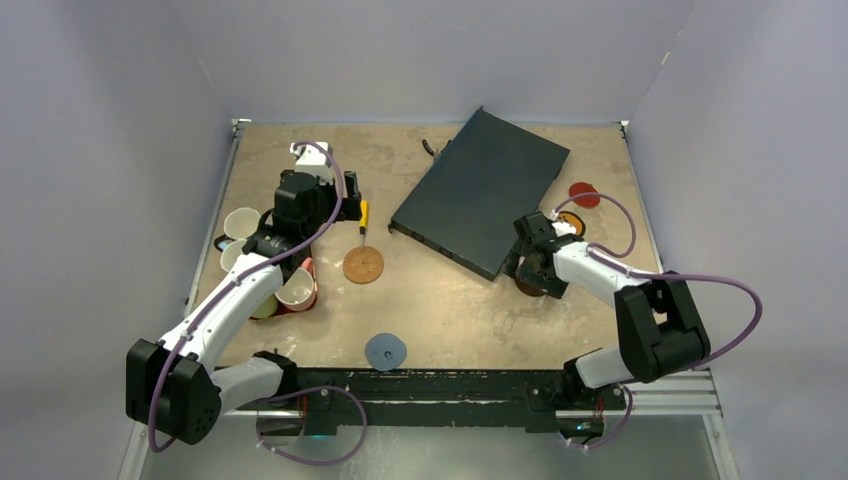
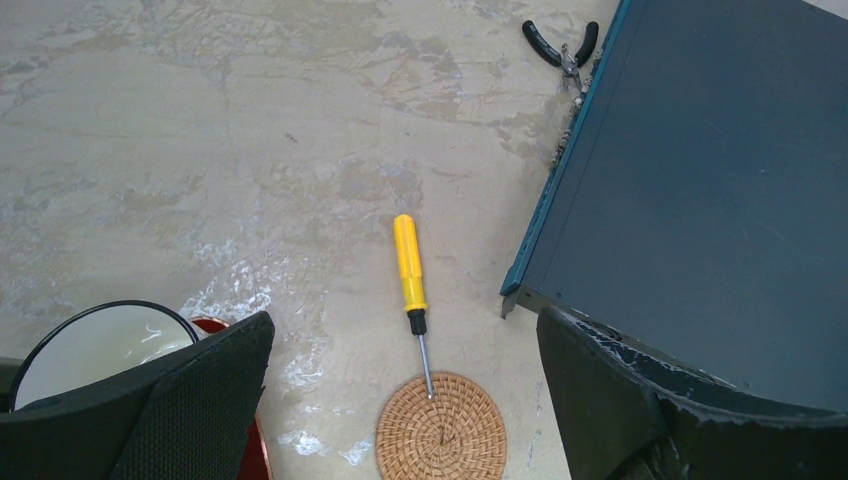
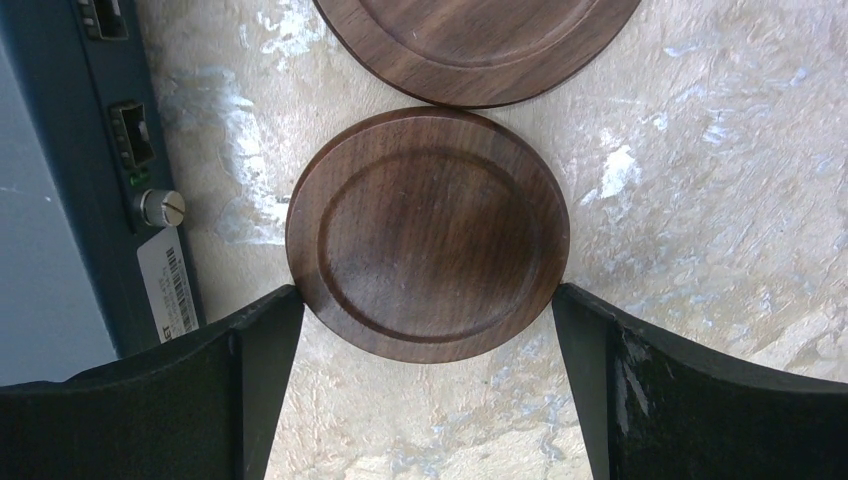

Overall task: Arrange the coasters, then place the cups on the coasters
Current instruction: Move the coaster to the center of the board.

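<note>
The tan cork coaster (image 1: 363, 265) (image 2: 441, 427) lies mid-table with a yellow screwdriver's tip resting on it. My left gripper (image 1: 352, 192) (image 2: 405, 325) hovers open above and just behind it, empty. Two dark brown coasters (image 3: 428, 235) (image 3: 480, 45) lie flat, touching each other. My right gripper (image 1: 525, 268) (image 3: 427, 293) is open, its fingertips at either side of the nearer one's rim. A blue-grey coaster (image 1: 385, 351) lies near the front edge. A red coaster (image 1: 583, 194) and an orange one (image 1: 572, 222) lie at the right. Several cups (image 1: 242, 222) (image 2: 100, 350) cluster at the left, partly under my left arm.
A large dark flat device (image 1: 480, 190) (image 2: 700, 180) (image 3: 60, 150) lies diagonally at the back centre, close to the brown coasters. The yellow screwdriver (image 1: 363, 215) (image 2: 410, 265) and black pliers (image 1: 430, 148) (image 2: 560, 45) lie beside it. A dark red tray (image 2: 212, 324) sits under the cups.
</note>
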Available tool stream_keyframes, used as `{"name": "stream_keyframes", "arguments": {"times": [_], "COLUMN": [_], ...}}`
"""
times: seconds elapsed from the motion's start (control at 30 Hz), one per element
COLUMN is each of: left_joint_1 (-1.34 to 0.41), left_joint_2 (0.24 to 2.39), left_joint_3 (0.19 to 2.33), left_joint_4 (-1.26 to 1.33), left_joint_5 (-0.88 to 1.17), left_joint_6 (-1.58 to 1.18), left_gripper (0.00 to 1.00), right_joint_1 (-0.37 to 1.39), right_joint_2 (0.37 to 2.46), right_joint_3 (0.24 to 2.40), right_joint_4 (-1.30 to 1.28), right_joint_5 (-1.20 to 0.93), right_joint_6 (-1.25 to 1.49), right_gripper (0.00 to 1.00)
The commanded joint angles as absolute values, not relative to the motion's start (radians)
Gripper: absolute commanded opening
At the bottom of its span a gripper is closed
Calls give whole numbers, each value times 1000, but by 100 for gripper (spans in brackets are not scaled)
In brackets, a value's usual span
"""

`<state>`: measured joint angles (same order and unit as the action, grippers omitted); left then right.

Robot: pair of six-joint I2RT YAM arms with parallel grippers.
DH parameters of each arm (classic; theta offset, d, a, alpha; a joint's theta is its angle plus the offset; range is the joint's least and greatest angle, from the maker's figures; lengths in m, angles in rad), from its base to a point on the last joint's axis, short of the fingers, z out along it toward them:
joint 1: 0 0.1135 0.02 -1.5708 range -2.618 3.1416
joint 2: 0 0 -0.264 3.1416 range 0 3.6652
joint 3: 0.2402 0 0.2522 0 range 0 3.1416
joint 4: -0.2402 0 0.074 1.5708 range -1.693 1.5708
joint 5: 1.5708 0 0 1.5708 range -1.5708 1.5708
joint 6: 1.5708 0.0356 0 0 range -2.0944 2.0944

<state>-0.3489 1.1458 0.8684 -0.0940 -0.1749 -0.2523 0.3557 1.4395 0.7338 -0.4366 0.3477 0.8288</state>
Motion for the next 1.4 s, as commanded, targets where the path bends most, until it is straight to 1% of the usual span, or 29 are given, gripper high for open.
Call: {"name": "stream_keyframes", "arguments": {"times": [0.0,0.8,1.37], "left_joint_1": [-354,-354,-354], "left_joint_2": [1146,1145,1135], "left_joint_3": [887,889,890], "left_joint_4": [-68,-73,-74], "left_joint_5": [-172,-194,-201], "left_joint_6": [-272,-258,-253], "left_gripper": [99,99,99], "right_joint_1": [334,252,251], "right_joint_2": [1474,1520,1532], "right_joint_3": [753,783,790], "right_joint_4": [-452,-408,-406], "right_joint_5": [377,379,371], "right_joint_6": [785,715,715], "right_gripper": [98,98,98]}}
